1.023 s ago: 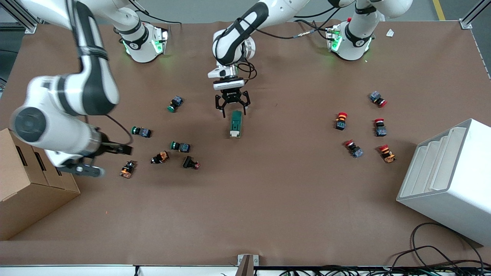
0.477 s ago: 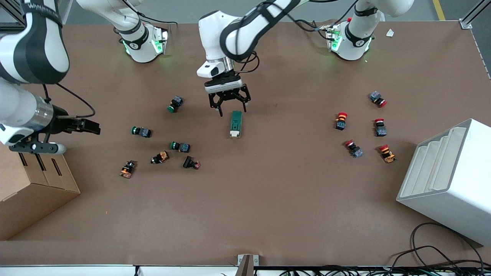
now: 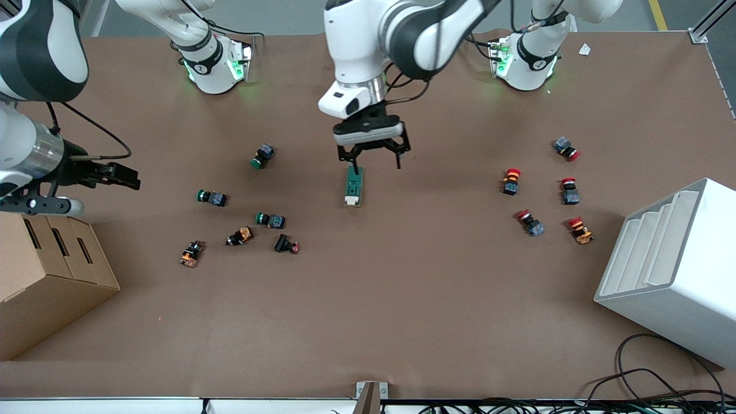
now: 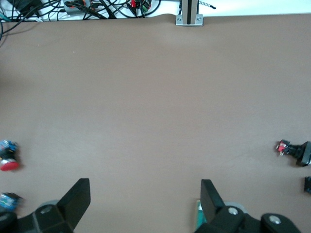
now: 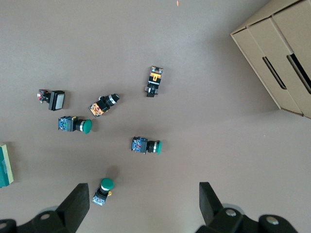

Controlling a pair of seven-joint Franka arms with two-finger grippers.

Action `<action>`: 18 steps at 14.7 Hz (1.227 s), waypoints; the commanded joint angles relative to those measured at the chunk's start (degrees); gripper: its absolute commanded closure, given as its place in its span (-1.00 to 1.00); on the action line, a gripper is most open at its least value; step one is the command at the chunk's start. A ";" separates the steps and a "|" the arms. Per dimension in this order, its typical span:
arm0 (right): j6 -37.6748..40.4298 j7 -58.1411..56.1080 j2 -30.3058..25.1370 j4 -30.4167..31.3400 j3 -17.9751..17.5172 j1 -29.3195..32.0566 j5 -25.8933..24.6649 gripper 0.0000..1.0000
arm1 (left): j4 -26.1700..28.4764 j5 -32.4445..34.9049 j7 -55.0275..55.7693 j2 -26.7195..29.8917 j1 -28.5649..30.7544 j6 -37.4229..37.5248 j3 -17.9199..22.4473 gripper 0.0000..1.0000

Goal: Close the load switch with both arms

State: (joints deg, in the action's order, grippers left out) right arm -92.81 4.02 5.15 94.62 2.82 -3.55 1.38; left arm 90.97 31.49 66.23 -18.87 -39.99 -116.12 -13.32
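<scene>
Brown paper-covered counter (image 3: pixel 402 299) carries everything. At the left arm's end sits a white plastic stepped bin (image 3: pixel 673 270); at the right arm's end, a tan cardboard box (image 3: pixel 46 276).

Left arm, white w/ black bands, reaches in from its base; its black two-finger hand (image 3: pixel 374 160) hangs high over the end of the load switch farther from the front camera, fingers spread wide, gripping nothing. One fingertip (image 3: pixel 356 170) shows right at the switch's end, but isn't touching it. Half a sec ago that hand was a little more toward the right arm's end; it has since slid toward the left arm's end and looks higher, so it's no longer centred on the switch.

Right arm's black hand (image 3: pixel 112 174) is pulled well away, over bare counter just beside the cardboard box, fingers apart in its wrist view and empty. A sec ago it was high between the box and the push-buttons; it has backed off since.

Load switch (image 3: pixel 353 186), small dark-green rectangular block w/ a white lever end pointing toward the front camera, lies mid-counter, flat, unmoved across all three moments.

Green- and orange-trimmed push-buttons (image 3: pixel 270 219) cluster toward the right arm's end; red-capped push-buttons (image 3: pixel 512 180) toward the left arm's.

Judgement: neither hand grips the switch, so both appear to be retreating or resetting, and whether the lever is shut can't be read.
</scene>
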 commanded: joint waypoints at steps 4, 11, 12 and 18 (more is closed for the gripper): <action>2.19 -2.88 -5.06 2.41 -2.12 3.46 -0.86 -1.00 | 1.31 -12.57 -22.26 8.92 12.54 5.02 -0.30 -1.00; 5.61 -2.97 -8.31 2.50 -2.12 4.26 -0.24 -1.00 | 1.23 -24.28 -45.90 13.94 30.74 9.06 -0.12 -1.00; 5.97 -2.97 -8.75 2.50 -2.12 4.26 -0.24 -1.00 | 1.23 -24.46 -47.49 14.29 32.32 10.12 -0.12 -1.00; 6.50 -3.06 -8.14 0.04 -1.77 4.08 -0.33 -1.00 | 0.00 -25.59 -50.05 17.10 36.11 17.77 0.32 -1.00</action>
State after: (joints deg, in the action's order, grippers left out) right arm -86.20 1.76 -2.54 95.00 1.92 -0.71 1.33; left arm 91.02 7.57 17.44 -3.93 -5.23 -100.67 -12.90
